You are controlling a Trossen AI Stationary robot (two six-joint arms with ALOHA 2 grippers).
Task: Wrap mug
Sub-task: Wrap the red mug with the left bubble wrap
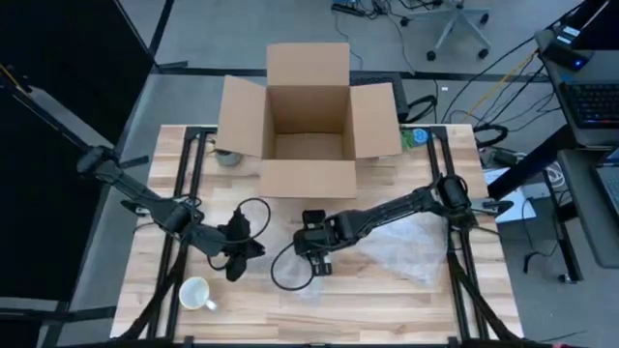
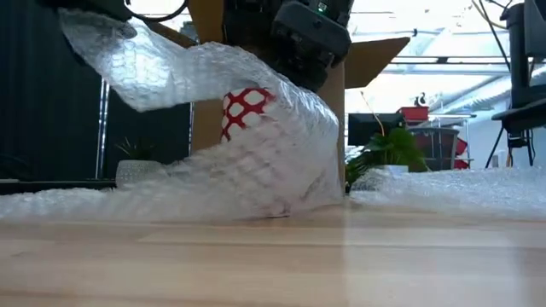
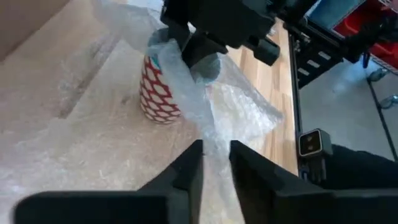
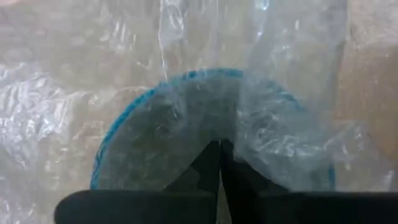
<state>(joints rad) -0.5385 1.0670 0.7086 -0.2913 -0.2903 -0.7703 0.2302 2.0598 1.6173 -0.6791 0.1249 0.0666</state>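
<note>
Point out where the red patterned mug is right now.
The red patterned mug stands mid-table in the high view, in front of the cardboard box, draped in bubble wrap, directly beneath the right gripper.

2 mugs: 1 red-and-white patterned mug [image 3: 158, 93], 1 white mug [image 1: 196, 294]. 1 bubble wrap sheet [image 1: 411, 246], 1 cardboard box [image 1: 308, 121], 2 arms.

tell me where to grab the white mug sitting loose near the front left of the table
Probably by the rim, from straight above. The white mug stands upright with its mouth open to the ceiling, clear of the bubble wrap, so one finger could drop inside and one outside the wall. Its handle points toward the table's front right, so grip the rim on the opposite side. The left gripper is nearest.
</note>
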